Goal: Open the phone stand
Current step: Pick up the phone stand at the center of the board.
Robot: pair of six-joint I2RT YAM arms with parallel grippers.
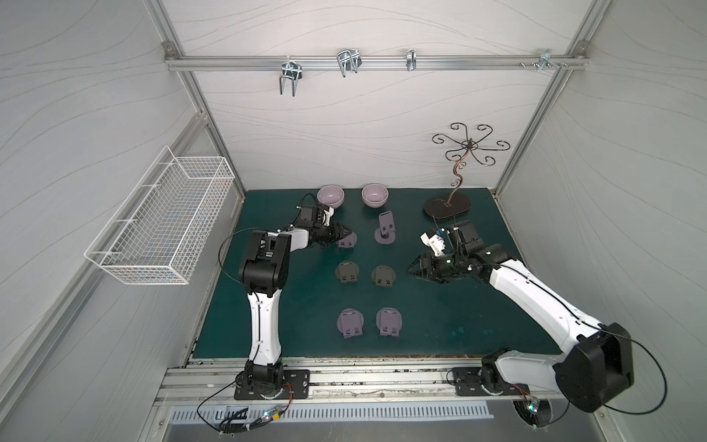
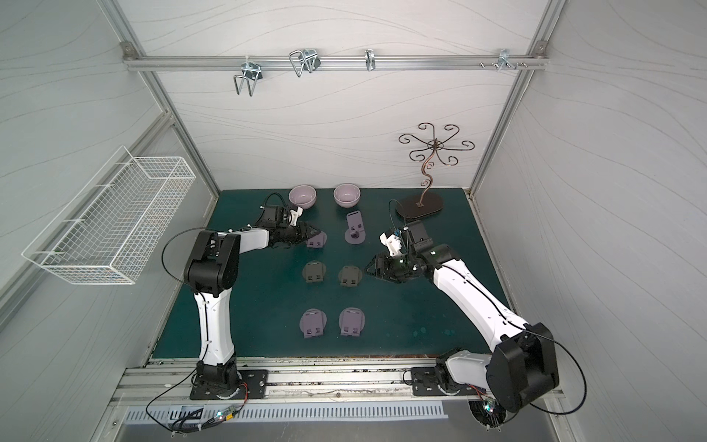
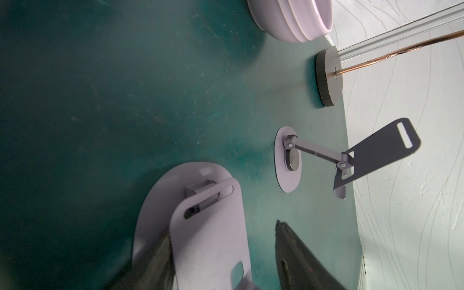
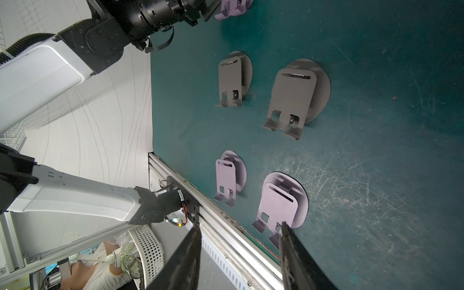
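Six phone stands lie in a grid on the green mat (image 1: 459, 313). The back-left one, a folded purple phone stand (image 1: 348, 242) (image 2: 317, 241) (image 3: 208, 226), lies under my left gripper (image 1: 347, 232) (image 3: 223, 233). The jaws are open and straddle its top plate; one finger (image 3: 155, 261) touches the plate's edge and the other finger (image 3: 296, 256) stands apart from it. Beside it, a purple stand (image 1: 385, 229) (image 3: 288, 160) stands unfolded with its plate raised. My right gripper (image 1: 410, 269) (image 4: 239, 231) hovers open and empty, to the right of the grey stands.
Two folded grey stands (image 1: 347, 273) (image 1: 383, 276) lie mid-mat and two folded purple ones (image 1: 350, 322) (image 1: 389, 321) near the front. Two lilac bowls (image 1: 331, 196) (image 1: 375, 195) and a metal tree on a dark base (image 1: 446, 206) stand at the back. A wire basket (image 1: 164, 222) hangs on the left wall.
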